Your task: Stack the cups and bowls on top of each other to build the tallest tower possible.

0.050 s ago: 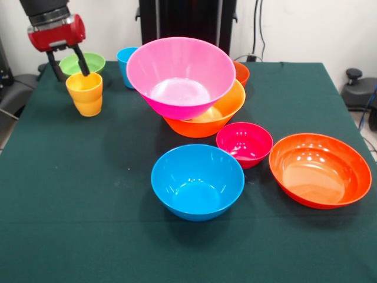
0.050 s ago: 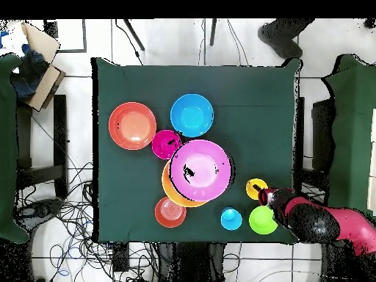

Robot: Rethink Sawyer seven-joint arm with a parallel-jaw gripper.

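Gripper (image 1: 70,66) seemingly straddling smooth tapered yellow-orange cup (image 1: 86,94).

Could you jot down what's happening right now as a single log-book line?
gripper: at yellow-orange cup, one finger inside rim | big pink bowl: tilted in big orange bowl | blue bowl: loose on table

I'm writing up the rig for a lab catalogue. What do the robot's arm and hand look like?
In the front view the arm's last link is a dark grey cylinder with a silver ring, ending in a glossy red wrist housing. The hand below it has thin black fingers. The overhead view shows the arm as red with a black, rounded joint. No cables or markings are visible on it.
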